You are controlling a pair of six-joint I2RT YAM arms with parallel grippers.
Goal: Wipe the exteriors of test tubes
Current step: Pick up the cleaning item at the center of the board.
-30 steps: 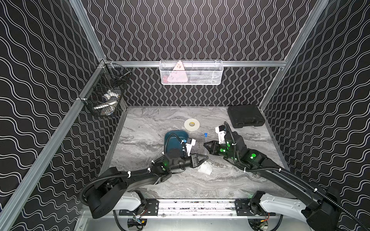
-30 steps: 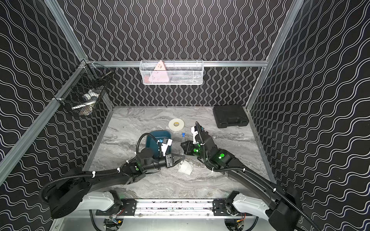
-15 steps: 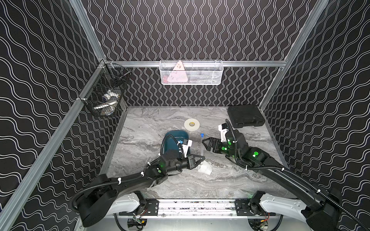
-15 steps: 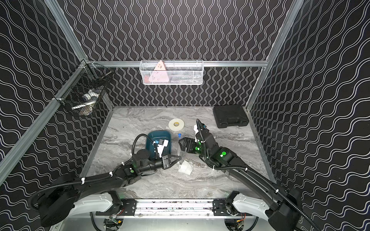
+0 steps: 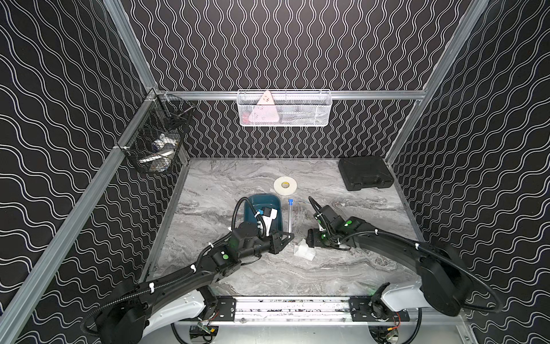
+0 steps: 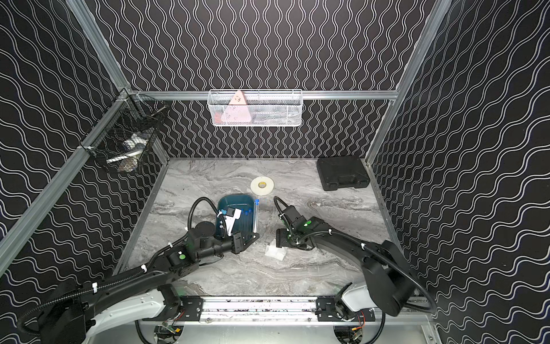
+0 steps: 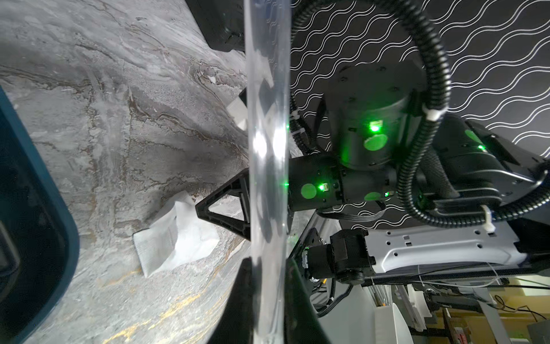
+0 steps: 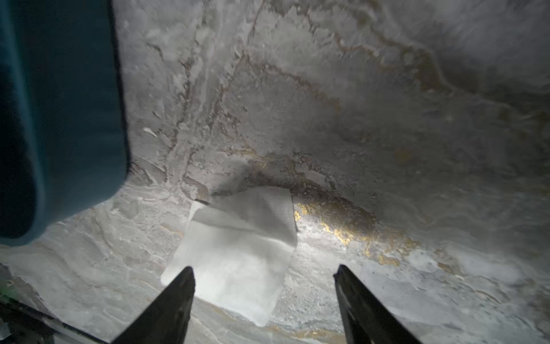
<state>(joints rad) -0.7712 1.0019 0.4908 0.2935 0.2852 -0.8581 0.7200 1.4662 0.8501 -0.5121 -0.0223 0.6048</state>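
My left gripper (image 5: 286, 237) (image 6: 252, 237) is shut on the lower end of a clear test tube (image 5: 290, 217) (image 6: 255, 219) with a blue cap. The tube points toward the back, along the right edge of the teal tray (image 5: 253, 200) (image 6: 235, 199). In the left wrist view the test tube (image 7: 269, 149) runs out from between the jaws of the left gripper (image 7: 268, 268). More test tubes (image 6: 245, 221) lie in the tray. My right gripper (image 5: 308, 244) (image 6: 279, 243) (image 8: 263, 272) hangs open over a folded white tissue (image 5: 304, 253) (image 6: 275, 253) (image 8: 238, 247) (image 7: 178, 235) flat on the table.
A white tape roll (image 5: 285, 185) lies behind the tray. A black case (image 5: 367, 173) sits at the back right. A white wire basket (image 5: 284, 108) hangs on the back wall and a black one (image 5: 154, 143) on the left wall.
My right gripper has opened, left the tube's side and come forward and down over the tissue. The tube's capped end has swung left toward the tray.
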